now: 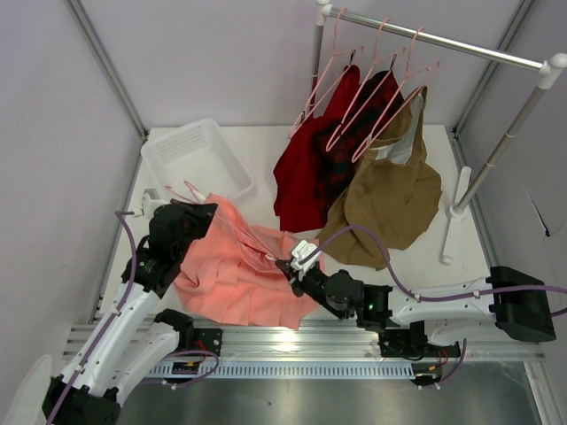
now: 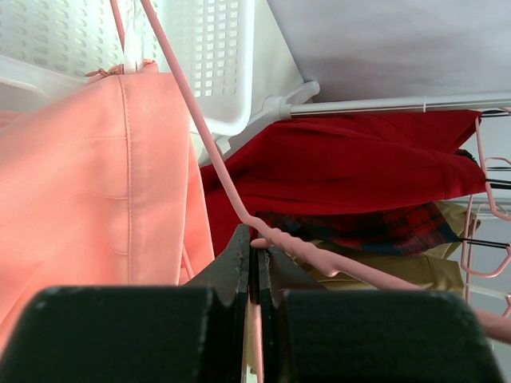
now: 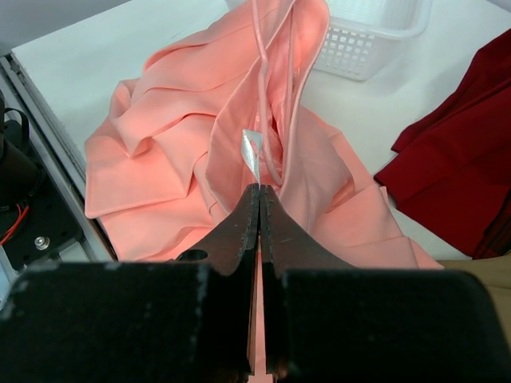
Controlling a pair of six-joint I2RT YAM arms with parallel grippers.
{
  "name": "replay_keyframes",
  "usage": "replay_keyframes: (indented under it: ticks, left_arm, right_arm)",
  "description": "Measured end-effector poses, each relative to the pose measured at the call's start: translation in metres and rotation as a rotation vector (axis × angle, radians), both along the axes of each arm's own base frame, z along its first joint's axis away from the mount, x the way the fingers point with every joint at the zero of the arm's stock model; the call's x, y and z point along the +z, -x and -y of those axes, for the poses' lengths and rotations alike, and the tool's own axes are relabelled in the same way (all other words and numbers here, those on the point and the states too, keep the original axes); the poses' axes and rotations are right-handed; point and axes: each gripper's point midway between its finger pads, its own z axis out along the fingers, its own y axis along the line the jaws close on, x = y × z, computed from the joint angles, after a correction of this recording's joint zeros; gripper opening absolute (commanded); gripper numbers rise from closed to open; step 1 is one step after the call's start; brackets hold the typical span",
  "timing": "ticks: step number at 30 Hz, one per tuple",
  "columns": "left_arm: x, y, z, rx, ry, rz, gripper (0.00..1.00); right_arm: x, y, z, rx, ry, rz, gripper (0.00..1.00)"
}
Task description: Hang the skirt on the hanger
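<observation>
The salmon-pink skirt point(image 1: 232, 279) lies rumpled on the table's near left part. The pale-pink hanger point(image 1: 191, 189) runs from its hook at the skirt's far left corner across the cloth toward the middle. My left gripper point(image 1: 197, 212) is shut on the hanger's wire point(image 2: 215, 152) just below the twisted neck, its jaws point(image 2: 257, 239) pressed together on it. My right gripper point(image 1: 291, 266) is shut on the skirt's thin white strap. Ahead of those jaws point(image 3: 259, 188) stands the hanger's wire point(image 3: 263, 80), inside the bunched cloth.
A white slotted basket point(image 1: 195, 159) sits at the table's far left, right behind the skirt. A silver rail point(image 1: 443, 40) at the back right carries pink hangers with a dark red garment point(image 1: 306, 173), a plaid one and a tan-brown one point(image 1: 394, 199). The rail's white foot point(image 1: 454, 217) stands at right.
</observation>
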Motion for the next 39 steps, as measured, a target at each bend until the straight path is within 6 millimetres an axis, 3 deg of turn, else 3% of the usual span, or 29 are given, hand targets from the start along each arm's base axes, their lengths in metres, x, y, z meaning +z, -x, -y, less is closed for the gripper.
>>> replay_keyframes:
  ticks: [9, 23, 39]
  left_arm:
    - [0.005, 0.003, 0.001, -0.009, 0.011, 0.017, 0.0]
    - [0.006, 0.004, -0.001, -0.009, 0.016, 0.022, 0.0]
    - [0.007, 0.006, -0.003, -0.006, 0.024, 0.042, 0.0]
  right_arm:
    - [-0.021, -0.002, -0.006, -0.008, 0.057, -0.002, 0.0]
    - [0.005, -0.002, 0.0, -0.015, -0.017, 0.011, 0.0]
    - [-0.008, -0.01, -0.003, -0.034, 0.012, 0.007, 0.0]
